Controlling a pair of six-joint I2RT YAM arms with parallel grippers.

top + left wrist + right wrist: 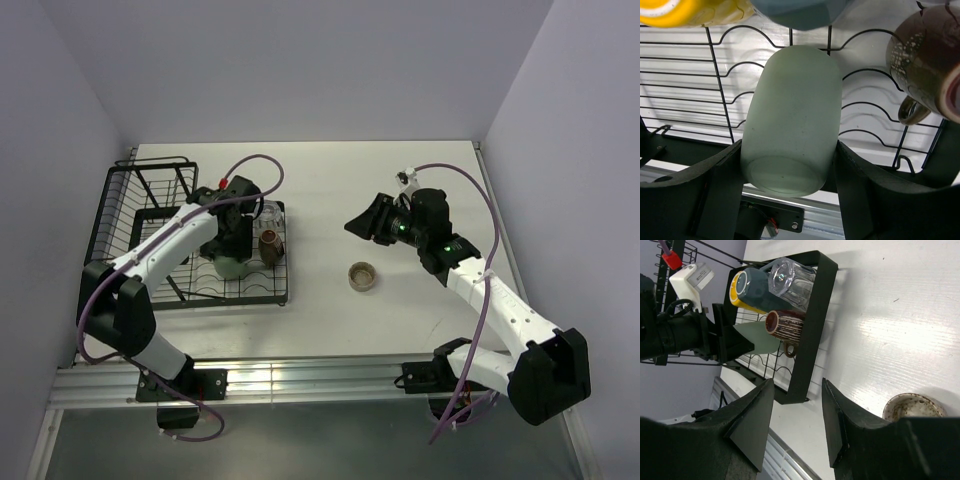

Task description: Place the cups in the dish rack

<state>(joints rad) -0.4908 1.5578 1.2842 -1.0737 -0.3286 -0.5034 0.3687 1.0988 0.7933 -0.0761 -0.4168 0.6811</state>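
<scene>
My left gripper (228,248) is shut on the pale green tumbler (795,110), which lies on its side over the flat grid of the black wire dish rack (150,215); the fingers (720,170) press both its sides. In the rack lie a yellow mug (737,292), a grey-blue mug (757,287), a clear glass (790,282) and a dark brown mug (927,65). A beige-brown cup (363,276) stands upright on the table right of the rack. My right gripper (362,222) is open and empty above the table, behind that cup.
The rack's raised basket (150,185) is at the back left. An aluminium rail (300,375) runs along the table's near edge. Walls close in the left, back and right sides. A purple cable (255,160) loops over the left arm.
</scene>
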